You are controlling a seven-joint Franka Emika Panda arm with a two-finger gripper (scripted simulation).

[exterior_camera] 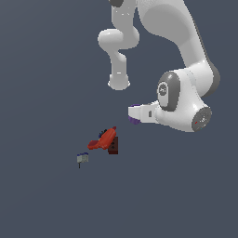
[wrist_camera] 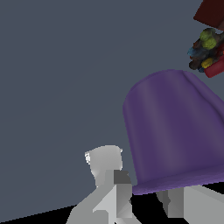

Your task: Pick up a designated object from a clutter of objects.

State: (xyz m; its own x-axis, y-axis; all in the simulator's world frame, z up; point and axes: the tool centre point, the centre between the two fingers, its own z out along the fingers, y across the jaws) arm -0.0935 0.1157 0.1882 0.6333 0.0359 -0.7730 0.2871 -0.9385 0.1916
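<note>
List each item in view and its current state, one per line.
purple cup: held in the claw, away from the clutter.
claw: shut on the purple cup.
red drill-like tool: lying tilted, against the dark brown block.
dark brown block: upright beside the tool.
grey box with blue top: standing apart, untouched.

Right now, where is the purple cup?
In the exterior view the purple cup sits at the gripper, up and to the view's right of the red drill-like tool, apart from it.
</note>
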